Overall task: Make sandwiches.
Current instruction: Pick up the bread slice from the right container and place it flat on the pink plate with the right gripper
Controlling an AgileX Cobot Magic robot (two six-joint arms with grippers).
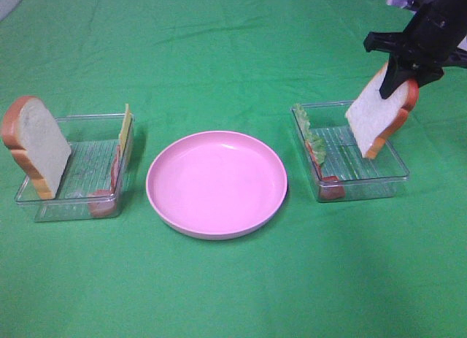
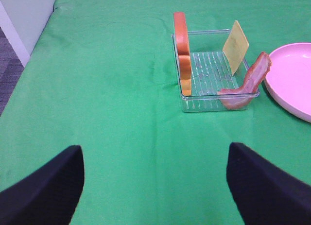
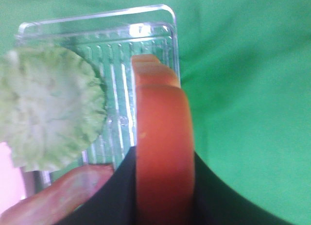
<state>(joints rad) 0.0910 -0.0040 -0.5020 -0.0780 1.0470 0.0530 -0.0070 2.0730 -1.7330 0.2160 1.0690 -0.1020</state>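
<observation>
Two bread slices [image 1: 40,144] [image 1: 372,119], two trays [image 1: 87,171] [image 1: 387,179], plate [image 1: 219,181]

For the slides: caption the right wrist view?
Right jaws grip a bread slice by its crust, clear tray and lettuce beyond.

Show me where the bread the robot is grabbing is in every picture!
Exterior high: upper right, bread slice tilted at the right tray, in the right gripper.
Left wrist: not in it; that's the other slice.
Right wrist: centre, edge-on, between black fingers.
Shared landmark: lettuce leaf beside it.
</observation>
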